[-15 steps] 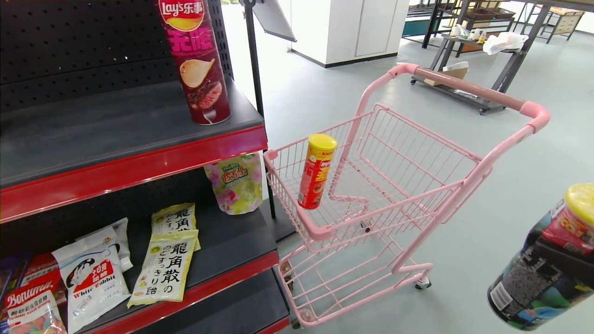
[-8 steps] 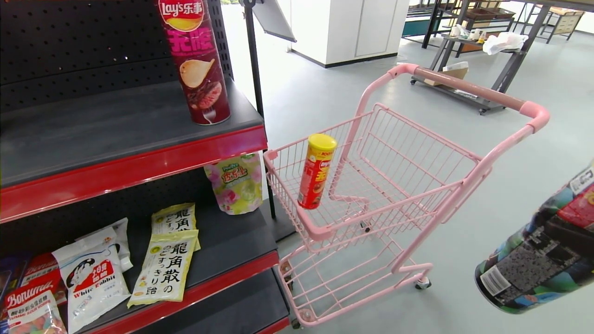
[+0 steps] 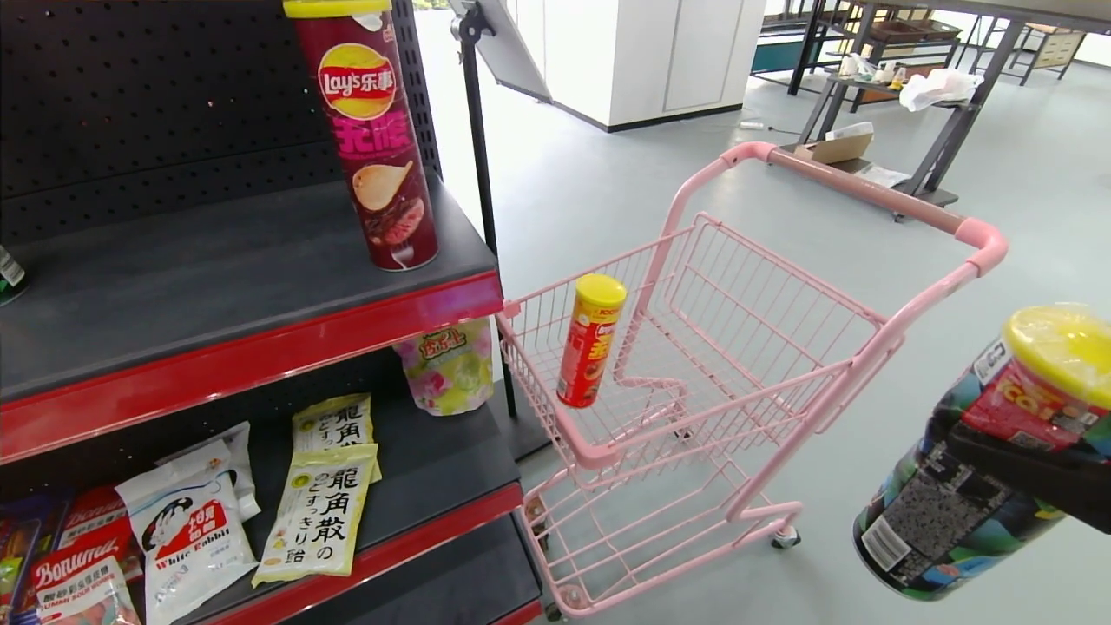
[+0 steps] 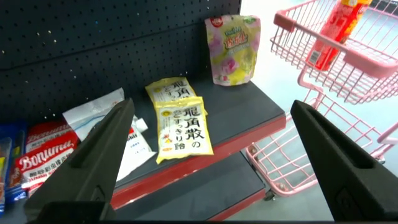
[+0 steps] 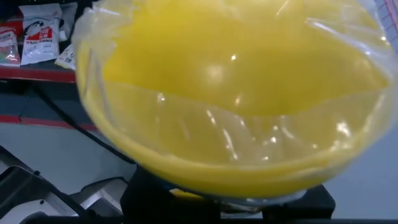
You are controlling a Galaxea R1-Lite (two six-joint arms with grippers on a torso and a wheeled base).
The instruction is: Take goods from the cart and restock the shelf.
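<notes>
A multicoloured can with a yellow lid (image 3: 972, 469) hangs low at the right, beside the pink cart (image 3: 868, 347). My right gripper (image 3: 1028, 469) is shut on it, a black finger across its side. In the right wrist view the can's yellow lid (image 5: 236, 93) sits close up above the gripper (image 5: 230, 199). A red and yellow can (image 3: 590, 343) stands upright in the cart's upper basket, at its corner nearest the shelf. My left gripper (image 4: 212, 112) stands open before the lower shelf (image 4: 249, 124), nothing between its fingers.
A tall maroon chips can (image 3: 378, 139) stands at the right end of the upper shelf (image 3: 217, 260). Snack bags (image 3: 325, 503) lie on the lower shelf, and a pink-green pouch (image 3: 447, 365) leans at its right end. Open grey floor surrounds the cart.
The head camera has tilted, so the whole picture sits lower. The held can swung toward the right edge, then came back left with its lid in sight again.
</notes>
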